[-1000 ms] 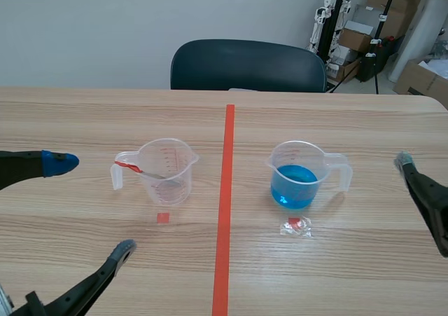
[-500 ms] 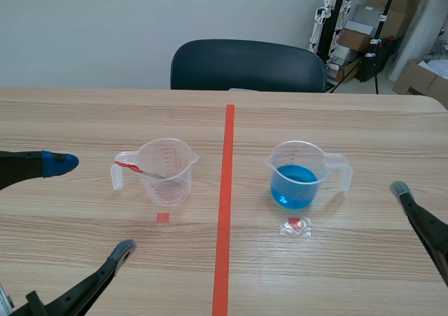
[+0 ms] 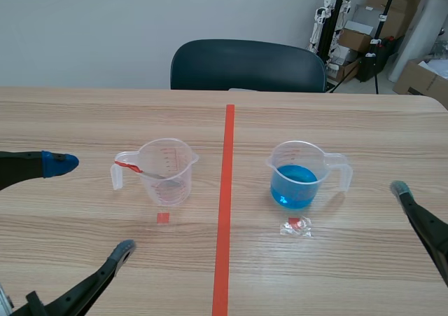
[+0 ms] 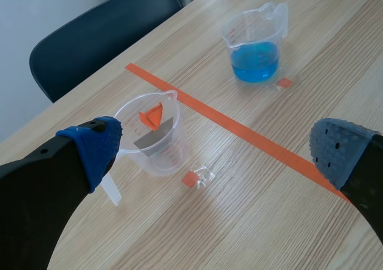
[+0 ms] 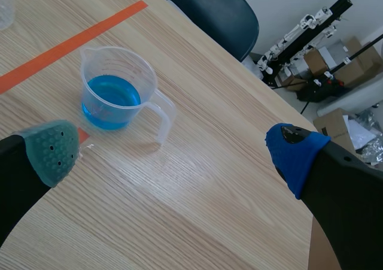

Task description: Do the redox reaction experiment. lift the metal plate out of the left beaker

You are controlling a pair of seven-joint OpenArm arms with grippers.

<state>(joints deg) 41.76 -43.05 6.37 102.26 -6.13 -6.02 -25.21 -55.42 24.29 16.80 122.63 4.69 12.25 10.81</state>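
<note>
Plate (image 4: 154, 139) leans inside beaker (image 3: 183, 163), left of frame centre; our left gripper (image 3: 91, 205) gapes wide and empty near it, right gripper (image 5: 173, 150) likewise. We could tip the light beaker by clipping its rim

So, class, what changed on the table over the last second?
The right gripper drew back toward the robot, open and empty. The left gripper, the left beaker with its metal plate, and the right beaker stayed put.
</note>
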